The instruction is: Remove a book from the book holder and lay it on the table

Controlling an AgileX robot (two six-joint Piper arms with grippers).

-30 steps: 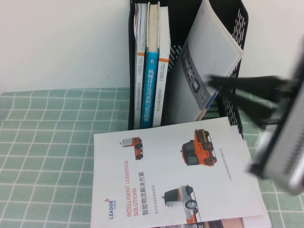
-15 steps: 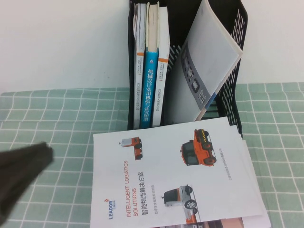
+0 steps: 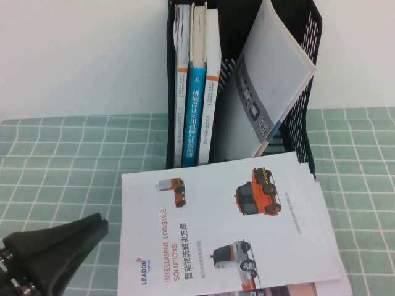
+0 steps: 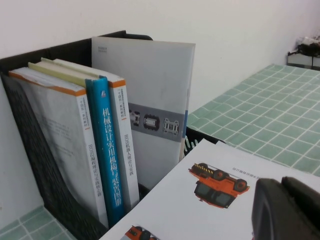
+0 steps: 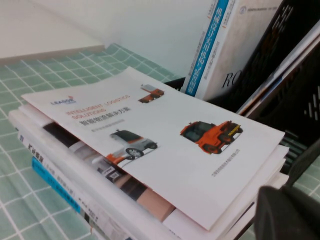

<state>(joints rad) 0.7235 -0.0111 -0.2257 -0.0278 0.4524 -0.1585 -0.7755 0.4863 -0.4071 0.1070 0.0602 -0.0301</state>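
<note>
So there's already a stack of brochures point(image 3: 231, 228) lying flat on the desk point(image 3: 62, 160) in the lower middle of the frame, right in front of the black book holder point(image 3: 305, 92) at the top. Still in the holder: three books upright on its left side, blue book point(image 3: 194, 117) in the middle, plus a grey booklet point(image 3: 265, 86) leaning diagonally on the right. The left gripper point(image 3: 52, 250) hangs at the lower left, holding nothing, can't tell how wide its jaws are. The right gripper point(image 5: 287, 215) sits beside the stack, jaws not clear either. Looks like another pick is coming.
</note>
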